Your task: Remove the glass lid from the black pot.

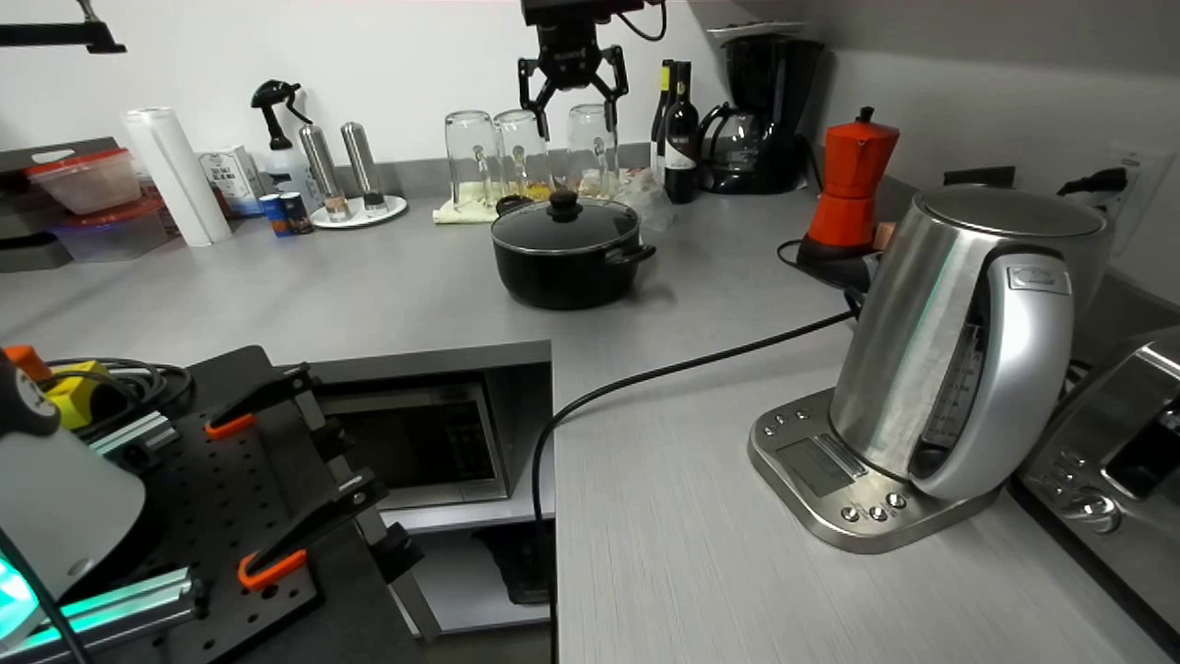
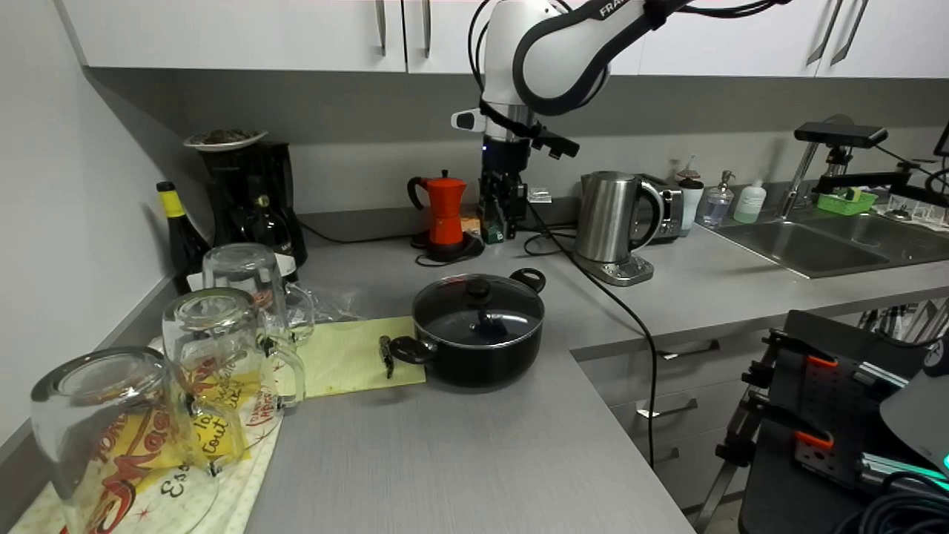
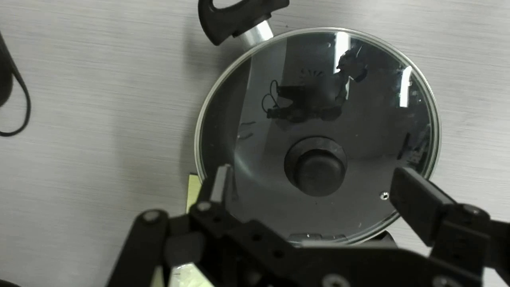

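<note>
Lid (image 1: 567, 237) on the pot (image 1: 562, 277), gripper (image 1: 577, 122) spread above

In an exterior view, with the pot as clock centre: between nine and ten stands the roll (image 1: 177, 175), then two mills (image 1: 359, 155) on a plate (image 1: 394, 207), which probably catches spilled grains. From about half past ten round to twelve are three mugs (image 1: 471, 152), apparently upside down on a towel (image 2: 256, 452), likely to drain.

At the centre the pot stands on the table (image 1: 682, 516). The lid lies flat across its top, with the knob (image 1: 564, 206) uppermost as the natural hold. The gripper hangs towards twelve, above the knob and clear of it, holding nothing. In the wrist view its fingers (image 3: 417, 207) stand apart at about eight and four o'clock of the lid, the knob showing between their tips though lower down; the spread seems meant to straddle it, so the next move probably calls for a descent.

Further right, bottles (image 1: 680, 138) stand near half past one, the coffee maker (image 1: 772, 101) near two, the moka (image 1: 850, 175) before three, all apart from the pot and so likely out of the lid's way. Past three, the kettle (image 1: 903, 323) sits on its base (image 1: 793, 452), presumably for heating.
</note>
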Controlling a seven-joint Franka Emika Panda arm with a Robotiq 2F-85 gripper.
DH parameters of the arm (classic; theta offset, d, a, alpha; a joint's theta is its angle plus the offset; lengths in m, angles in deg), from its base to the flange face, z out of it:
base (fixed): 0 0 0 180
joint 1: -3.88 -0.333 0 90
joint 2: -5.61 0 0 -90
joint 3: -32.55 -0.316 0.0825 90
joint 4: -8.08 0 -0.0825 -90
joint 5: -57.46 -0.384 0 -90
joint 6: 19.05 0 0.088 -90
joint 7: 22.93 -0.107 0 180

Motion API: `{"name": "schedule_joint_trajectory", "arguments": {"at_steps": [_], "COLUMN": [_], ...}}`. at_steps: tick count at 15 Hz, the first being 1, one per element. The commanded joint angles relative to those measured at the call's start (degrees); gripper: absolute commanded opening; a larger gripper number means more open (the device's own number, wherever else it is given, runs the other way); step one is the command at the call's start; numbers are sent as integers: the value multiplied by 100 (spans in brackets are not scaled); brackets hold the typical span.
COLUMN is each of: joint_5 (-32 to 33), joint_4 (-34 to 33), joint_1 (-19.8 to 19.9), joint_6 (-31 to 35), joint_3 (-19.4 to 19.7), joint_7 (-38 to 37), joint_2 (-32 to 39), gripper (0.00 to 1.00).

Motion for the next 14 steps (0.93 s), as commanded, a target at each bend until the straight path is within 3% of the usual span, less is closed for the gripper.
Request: {"name": "schedule_joint_trajectory", "arguments": {"at_steps": [1, 14], "joint_5": [155, 283], "joint_4": [-607, -1406], "joint_1": [-5, -45], "joint_6": [-244, -389], "joint_3": [-167, -414], "joint_7": [67, 372], "joint_2": [602, 1728], "gripper": [100, 100]}}
